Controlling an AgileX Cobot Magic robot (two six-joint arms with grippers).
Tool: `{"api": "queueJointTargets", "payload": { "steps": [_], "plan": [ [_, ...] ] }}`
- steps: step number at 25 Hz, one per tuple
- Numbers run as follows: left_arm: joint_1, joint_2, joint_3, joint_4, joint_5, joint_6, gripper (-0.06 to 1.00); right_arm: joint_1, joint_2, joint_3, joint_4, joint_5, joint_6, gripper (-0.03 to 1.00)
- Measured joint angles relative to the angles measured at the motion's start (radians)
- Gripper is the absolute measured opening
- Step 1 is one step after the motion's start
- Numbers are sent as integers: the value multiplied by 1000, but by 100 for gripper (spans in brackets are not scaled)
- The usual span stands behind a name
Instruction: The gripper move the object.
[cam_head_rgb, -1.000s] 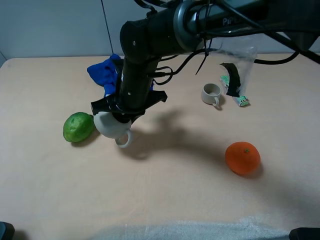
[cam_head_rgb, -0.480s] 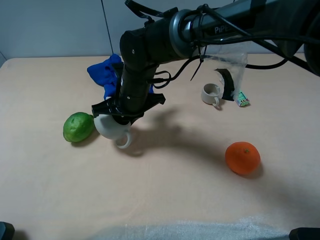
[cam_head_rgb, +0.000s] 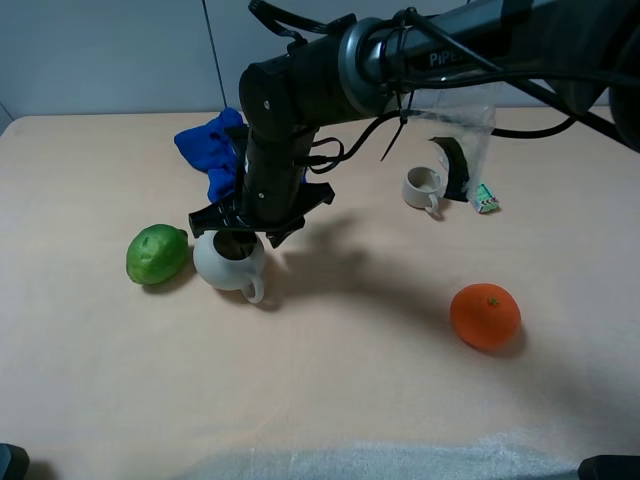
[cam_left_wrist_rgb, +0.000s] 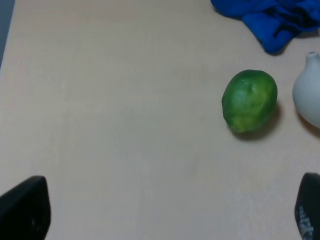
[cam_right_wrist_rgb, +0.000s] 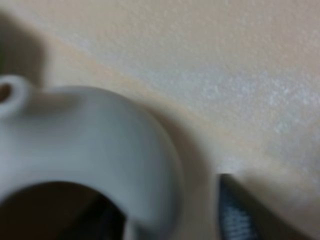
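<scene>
The off-white pot (cam_head_rgb: 228, 262) stands upright on the table beside a green lime (cam_head_rgb: 157, 254), its loop handle toward the front. My right gripper (cam_head_rgb: 240, 238) reaches across from the right and stands over its mouth. In the right wrist view the pot (cam_right_wrist_rgb: 100, 135) fills the lower left. One finger is down in the dark mouth and the other finger (cam_right_wrist_rgb: 235, 212) is outside, with a gap to the wall. My right gripper (cam_right_wrist_rgb: 172, 220) looks open around the rim. My left gripper (cam_left_wrist_rgb: 165, 215) is open and empty, and the pot's edge (cam_left_wrist_rgb: 307, 97) shows in its view.
A blue cloth (cam_head_rgb: 210, 150) lies behind the pot. A small beige mug (cam_head_rgb: 423, 188) and a clear plastic bag (cam_head_rgb: 465, 150) are at the back right. An orange (cam_head_rgb: 485, 315) sits at the front right. The lime (cam_left_wrist_rgb: 249, 100) and cloth (cam_left_wrist_rgb: 270, 20) show in the left wrist view.
The pot was tilted under the gripper; it now stands upright on the table, slightly nearer. The right gripper has lowered a little and loosened.
</scene>
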Motion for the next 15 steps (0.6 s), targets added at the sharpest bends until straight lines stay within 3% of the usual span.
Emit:
{"api": "queueJointTargets", "payload": {
  "steps": [6,12,15],
  "plan": [
    [0,0,0,0,0,0,99,0,0,0,-5,2,0,46],
    [0,0,0,0,0,0,99,0,0,0,-6,3,0,66],
    [0,0,0,0,0,0,99,0,0,0,-6,9,0,69]
  ]
}}
